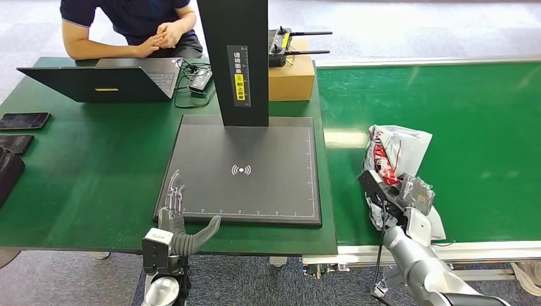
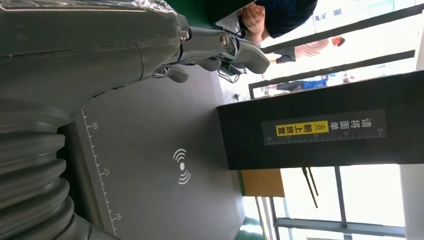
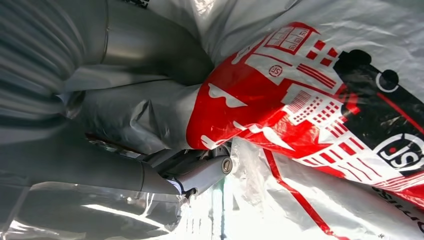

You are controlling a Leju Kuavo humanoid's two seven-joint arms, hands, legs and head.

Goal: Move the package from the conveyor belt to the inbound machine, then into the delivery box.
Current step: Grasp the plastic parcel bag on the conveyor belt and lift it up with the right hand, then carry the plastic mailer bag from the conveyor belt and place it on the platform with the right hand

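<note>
A crumpled grey plastic mailer package (image 1: pixel 395 153) printed in red, white and black lies on the green conveyor belt (image 1: pixel 472 127), near the belt's front edge and just right of the green table (image 1: pixel 89 172). The right hand (image 1: pixel 399 194) is on the package's near end: its dark fingers (image 1: pixel 376 188) lie over the plastic, and the silver forearm comes up from below. In the right wrist view the package (image 3: pixel 310 110) bulges against the right hand (image 3: pixel 165 145), with the grey thumb (image 3: pixel 202 175) pressed under the folded film and the plastic wrapped round the palm, so the hand is closed on the package. The package still rests on the belt.

The inbound machine (image 1: pixel 245 169), a flat dark grey square scanning plate with a white wireless symbol and ruler marks along its edges, sits on the table to the left of the package, well apart from it. A black upright column (image 1: pixel 239 57) with a yellow and white label rises from its far edge.

The left hand (image 1: pixel 182 220) hovers at the near left corner of the plate, fingers spread apart and pointing forward, thumb stretched to the side, holding nothing. In the left wrist view the left hand (image 2: pixel 200 45) is above the plate (image 2: pixel 150 165).

A person in a dark shirt (image 1: pixel 131 22) sits at the far side of the table behind an open black laptop (image 1: pixel 108 80). A brown cardboard box (image 1: pixel 292 78) stands beside the column.
</note>
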